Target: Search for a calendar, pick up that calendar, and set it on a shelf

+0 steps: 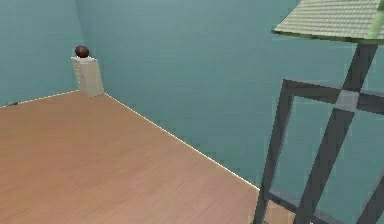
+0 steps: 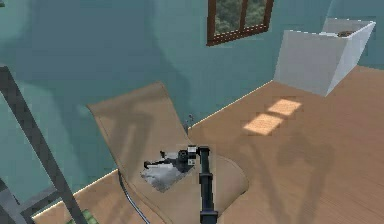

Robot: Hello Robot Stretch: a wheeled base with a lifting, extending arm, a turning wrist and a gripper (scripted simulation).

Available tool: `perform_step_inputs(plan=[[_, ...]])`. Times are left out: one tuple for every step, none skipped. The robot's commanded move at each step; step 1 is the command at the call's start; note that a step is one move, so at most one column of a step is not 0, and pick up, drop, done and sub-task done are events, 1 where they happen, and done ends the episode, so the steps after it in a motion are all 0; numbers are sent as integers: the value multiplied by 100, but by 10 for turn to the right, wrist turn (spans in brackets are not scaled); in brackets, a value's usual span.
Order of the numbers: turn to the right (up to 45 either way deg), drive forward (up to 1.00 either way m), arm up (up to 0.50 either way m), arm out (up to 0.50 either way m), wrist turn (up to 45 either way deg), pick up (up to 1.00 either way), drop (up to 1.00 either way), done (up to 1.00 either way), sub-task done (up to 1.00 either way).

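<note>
gripper (image 2: 163, 162) hangs near a pale thing (image 2: 155, 178) by the tan seat (image 2: 135, 120); cannot tell if it holds anything; best raise slowly, level.

I'm seeing the arm (image 2: 206, 190) reaching out over a tan curved furniture piece (image 2: 135, 118). The hand (image 2: 166, 160) is sitting at a pale grey object (image 2: 157, 178), and I can't tell if it's holding anything. A window (image 2: 240, 18) is showing on the teal wall, a white cabinet (image 2: 312, 58) is standing top right, and a grey frame (image 2: 30, 130) is crossing the left side.
</note>
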Motion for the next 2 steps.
perform_step_inputs(plan=[[0, 0, -30, 0, 0, 0, 0, 0, 0], [0, 0, 0, 0, 0, 100, 0, 0, 0]])
